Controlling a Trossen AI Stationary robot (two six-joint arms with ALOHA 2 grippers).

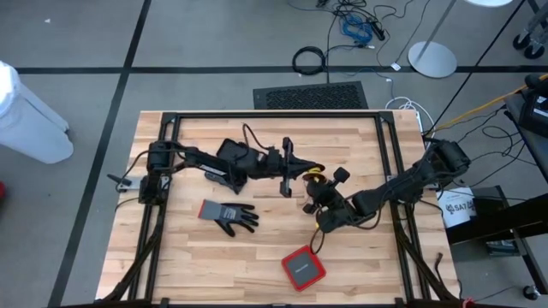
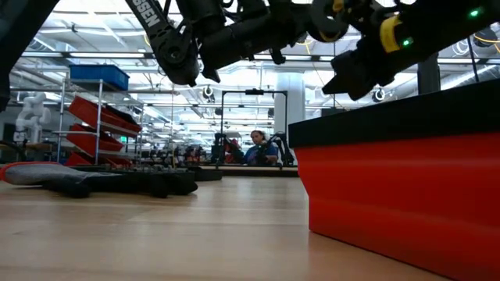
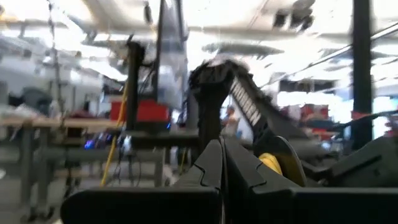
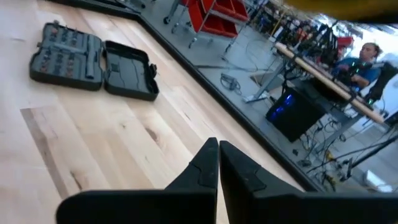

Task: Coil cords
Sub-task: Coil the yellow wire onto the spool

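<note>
Red plastic fills the low view's foreground: the wall of a square tray [image 2: 406, 195] with a black rim, sitting on the pale wood counter [image 1: 257, 248].

Above it both arms hang in the air. The left pincer [image 3: 222, 180] is clenched, its two dark fingers pressed flat together with nothing between them; from overhead it sits near the counter's middle [image 1: 288, 175]. The right pincer [image 4: 217, 171] is likewise clenched on nothing, its fingers meeting over bare boards; from overhead it is just right of the left one [image 1: 318, 205].

Between the two, from overhead, a small loop of yellow cord [image 1: 313, 171] shows, lying against the right arm's wrist; the left wrist view catches a yellow patch there too. I cannot tell whether it hangs from the arm or rests on the counter, and I see no red cord anywhere.

My guess is that such a thin wire is light and limp, springy enough to uncurl once let go, and slick in its jacket. Pinching it near one black end and winding from there looks safest.

Further out, a grey and black work glove [image 1: 228, 214] lies flat left of centre. An open black tool case [image 4: 93, 59], its moulded insert full of bits, rests on the planks in the right wrist view.
</note>
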